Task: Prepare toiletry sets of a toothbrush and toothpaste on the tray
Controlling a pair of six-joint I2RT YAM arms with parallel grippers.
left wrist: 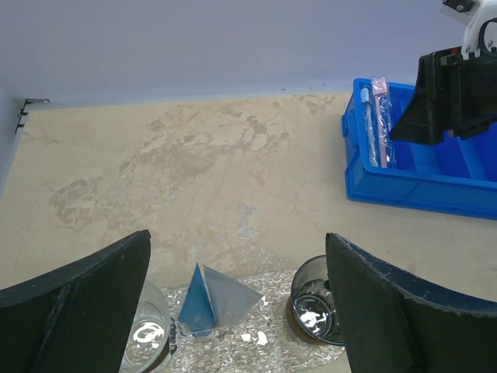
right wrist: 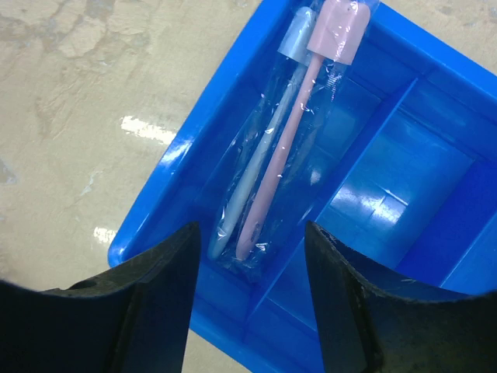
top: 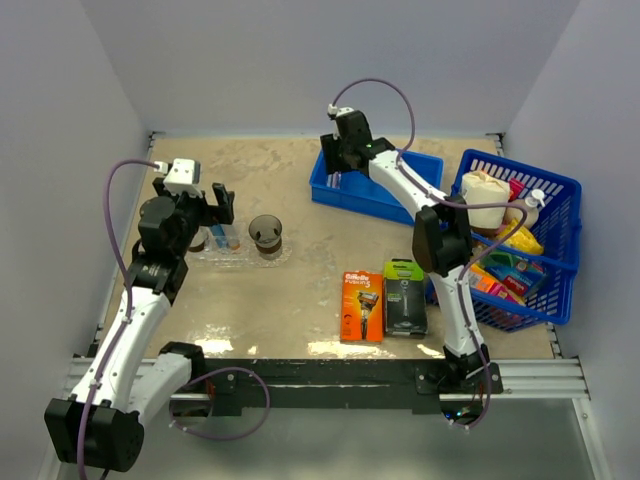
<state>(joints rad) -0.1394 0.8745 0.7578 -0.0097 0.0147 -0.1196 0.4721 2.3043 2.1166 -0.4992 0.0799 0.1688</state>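
A clear packet holding a pale blue and a pink toothbrush (right wrist: 283, 148) lies in the left compartment of the solid blue bin (right wrist: 404, 179). My right gripper (right wrist: 250, 241) hangs just above it, open, with the packet's near end between the fingers and untouched. In the top view this gripper (top: 338, 170) is over the bin's left end. The clear tray (left wrist: 248, 350) holds a blue and a whitish toothpaste tube between two round cups (left wrist: 314, 307). My left gripper (left wrist: 237, 264) hovers wide open above them, gripping nothing; from above it (top: 207, 208) sits over the tray (top: 240, 257).
An orange razor pack (top: 361, 305) and a black-green one (top: 404, 297) lie side by side near the front middle. A blue lattice basket (top: 563, 250) full of assorted items stands at the right. The right arm reaches across the table to the bin (top: 375, 190).
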